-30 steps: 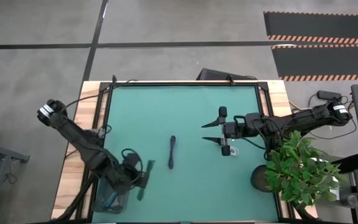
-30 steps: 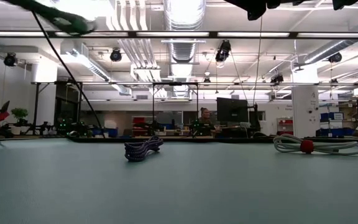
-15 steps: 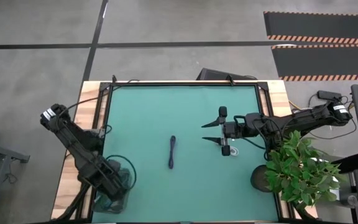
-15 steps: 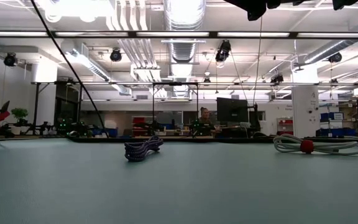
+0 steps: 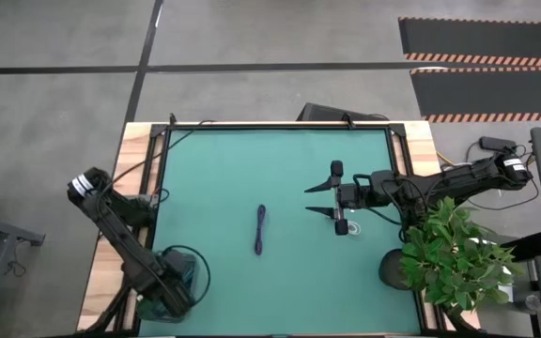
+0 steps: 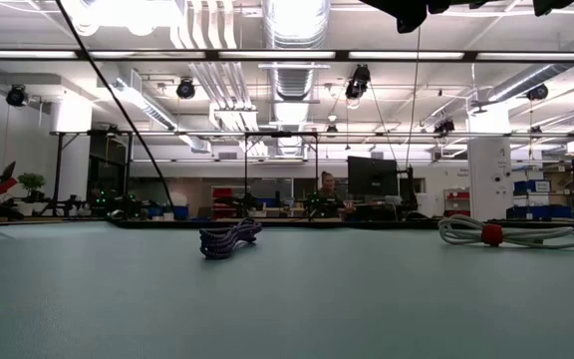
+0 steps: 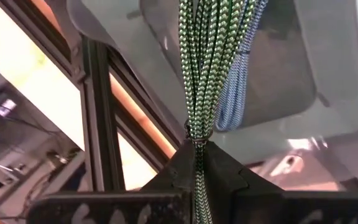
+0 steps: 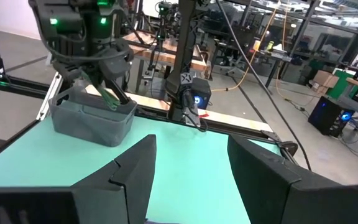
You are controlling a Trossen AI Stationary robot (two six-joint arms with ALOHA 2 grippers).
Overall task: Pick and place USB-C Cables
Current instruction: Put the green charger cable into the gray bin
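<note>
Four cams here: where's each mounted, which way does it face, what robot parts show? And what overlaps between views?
High view: overhead, looking straight down; both arms, left gripper over the gray bin, right gripper above the mat.
Low view: table height, facing the room; only dark arm parts at the top edge.
Left wrist view: on the left arm, looking into the bin; fingers clamp the green cable.
Right wrist view: on the right arm, facing the bin; open fingers.
Shared: purple cable in high and low.
</note>
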